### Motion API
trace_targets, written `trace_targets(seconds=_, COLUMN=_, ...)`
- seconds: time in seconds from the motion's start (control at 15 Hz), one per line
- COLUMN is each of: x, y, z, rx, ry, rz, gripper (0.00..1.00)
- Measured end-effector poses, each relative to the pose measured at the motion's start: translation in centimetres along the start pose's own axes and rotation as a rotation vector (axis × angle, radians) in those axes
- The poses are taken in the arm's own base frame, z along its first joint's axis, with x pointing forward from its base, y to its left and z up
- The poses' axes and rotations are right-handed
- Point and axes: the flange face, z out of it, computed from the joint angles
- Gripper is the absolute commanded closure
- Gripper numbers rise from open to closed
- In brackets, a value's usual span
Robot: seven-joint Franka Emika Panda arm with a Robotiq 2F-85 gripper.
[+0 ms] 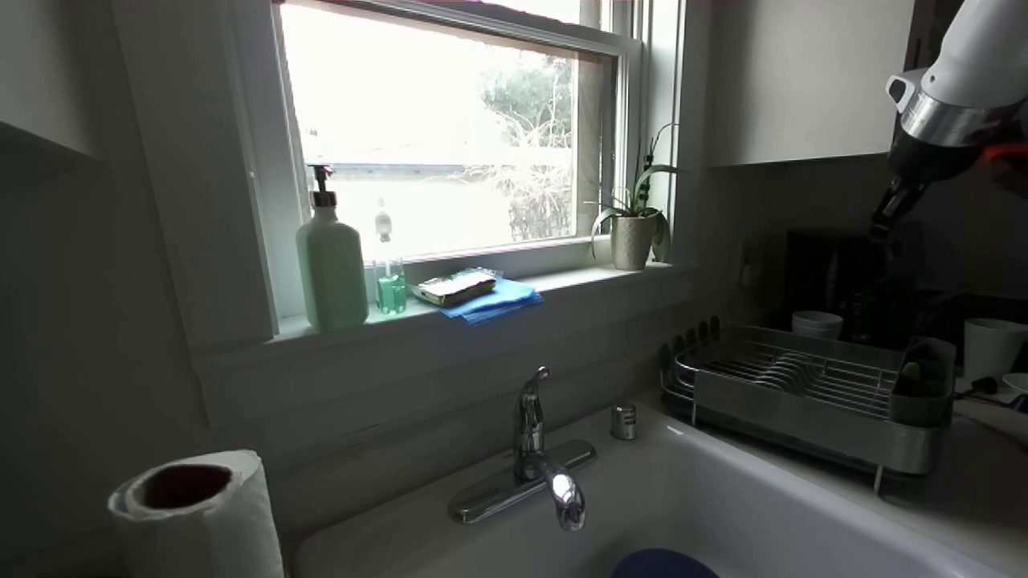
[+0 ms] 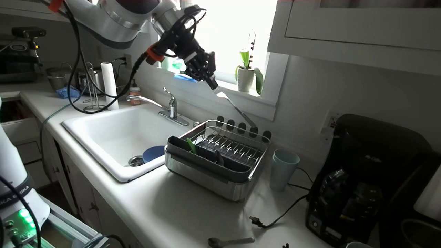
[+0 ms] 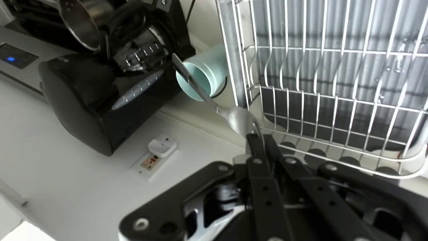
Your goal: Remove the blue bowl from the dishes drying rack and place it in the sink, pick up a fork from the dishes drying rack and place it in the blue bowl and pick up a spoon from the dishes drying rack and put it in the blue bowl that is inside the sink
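Observation:
My gripper (image 2: 212,83) is shut on a metal fork (image 2: 237,109), above the back of the dishes drying rack (image 2: 203,182). The fork is held at its tine end, and its handle slants down and away. In the wrist view my fingertips (image 3: 262,139) pinch the tines of the fork (image 3: 238,120); the tine tips are partly hidden between the fingers. The blue bowl (image 2: 154,153) sits inside the sink (image 2: 103,129), near the drain. Only the top of the bowl (image 1: 662,564) shows in an exterior view. A spoon (image 2: 230,241) lies on the counter.
A dark cutlery holder (image 2: 210,161) with a green item is on the rack's front side. Pale cups (image 2: 283,168) and a black coffee maker (image 2: 358,186) stand beside the rack. The faucet (image 2: 172,106) is behind the sink. A potted plant (image 2: 245,79) stands on the windowsill.

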Motion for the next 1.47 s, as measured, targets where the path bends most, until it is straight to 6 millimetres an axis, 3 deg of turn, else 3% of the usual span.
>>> trace_targets(seconds=0.2, x=1.6, y=-2.8, z=-2.9, rx=0.055, ry=0.083, rz=-0.038, gripper=0.99)
trace_targets(seconds=0.47, x=2.9, y=-9.1, z=-6.1, rx=0.218, ry=0.182, rz=-0.12, gripper=0.99)
trace_targets(seconds=0.87, x=3.5, y=-17.1, z=-8.7, rx=0.474, ry=0.236, rz=-0.272, gripper=0.99)
trace_targets(seconds=1.07, x=3.7, y=-19.7, z=-8.8, rx=0.587, ry=0.254, rz=-0.358, gripper=0.99)
trace_targets(seconds=1.2, x=3.4, y=-21.4, z=-7.8, rx=0.658, ry=0.226, rz=-0.411, gripper=0.95)
trace_targets(seconds=1.47, x=3.3, y=-22.8, z=-6.0, rx=0.679, ry=0.183, rz=-0.438, gripper=0.95)
